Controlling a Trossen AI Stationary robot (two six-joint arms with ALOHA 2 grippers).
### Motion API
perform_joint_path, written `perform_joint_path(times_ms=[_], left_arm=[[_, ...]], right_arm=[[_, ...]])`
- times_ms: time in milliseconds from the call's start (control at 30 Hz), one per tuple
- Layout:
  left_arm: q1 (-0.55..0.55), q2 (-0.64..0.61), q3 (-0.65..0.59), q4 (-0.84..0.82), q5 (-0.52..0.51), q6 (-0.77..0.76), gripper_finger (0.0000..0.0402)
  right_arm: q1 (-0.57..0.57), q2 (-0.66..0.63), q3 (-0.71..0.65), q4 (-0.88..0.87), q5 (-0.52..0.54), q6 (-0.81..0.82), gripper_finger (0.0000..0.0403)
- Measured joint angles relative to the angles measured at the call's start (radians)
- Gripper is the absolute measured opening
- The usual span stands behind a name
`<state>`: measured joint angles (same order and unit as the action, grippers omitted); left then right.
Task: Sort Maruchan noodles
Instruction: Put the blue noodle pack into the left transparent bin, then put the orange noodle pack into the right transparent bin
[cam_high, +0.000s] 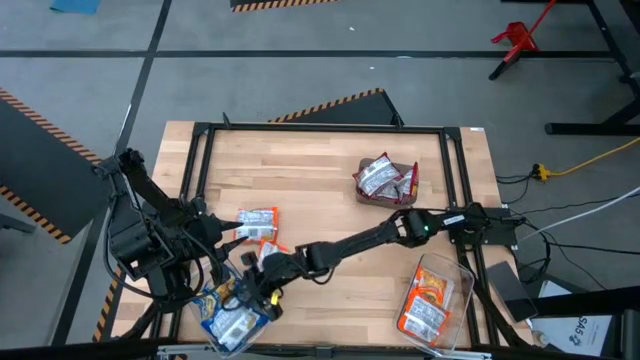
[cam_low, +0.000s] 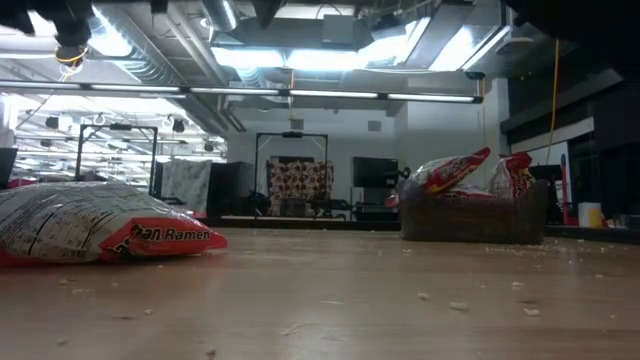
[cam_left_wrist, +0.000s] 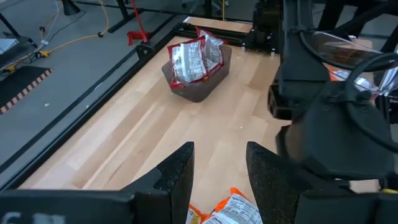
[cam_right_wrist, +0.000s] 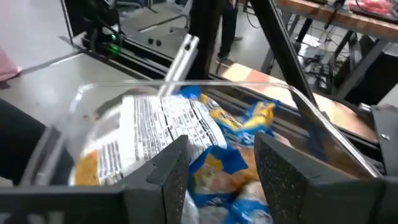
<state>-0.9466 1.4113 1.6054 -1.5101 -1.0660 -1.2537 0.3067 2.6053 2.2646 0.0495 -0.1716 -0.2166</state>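
Your right claw (cam_high: 262, 290) hangs over the clear bin (cam_high: 232, 318) of blue noodle packets (cam_right_wrist: 217, 162), fingers parted with nothing between them, so a drop looks finished; next fetch the loose orange packet (cam_high: 256, 222) just beyond that bin

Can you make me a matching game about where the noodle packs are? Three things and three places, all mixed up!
Things:
1. Red packs
2. Orange packs
3. Blue packs

Places:
A. Clear bin at the table's front left corner
B. Dark bin near the back of the table
C. Clear bin at the front right

Pairs: 1-B, 2-C, 3-A
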Motion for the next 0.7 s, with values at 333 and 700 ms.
perform_joint_path(times_ms=[333, 700], left_arm=[[0.0, 0.0, 0.0, 0.004, 0.007, -0.022, 0.0141], [-0.001, 0.0, 0.0, -0.001, 0.012, -0.02, 0.0141]], right_arm=[[0.0, -0.042, 0.0, -0.16, 0.094, -0.083, 0.0167], [-0.021, -0.261, 0.0, -0.726, 0.318, -0.192, 0.0167]])
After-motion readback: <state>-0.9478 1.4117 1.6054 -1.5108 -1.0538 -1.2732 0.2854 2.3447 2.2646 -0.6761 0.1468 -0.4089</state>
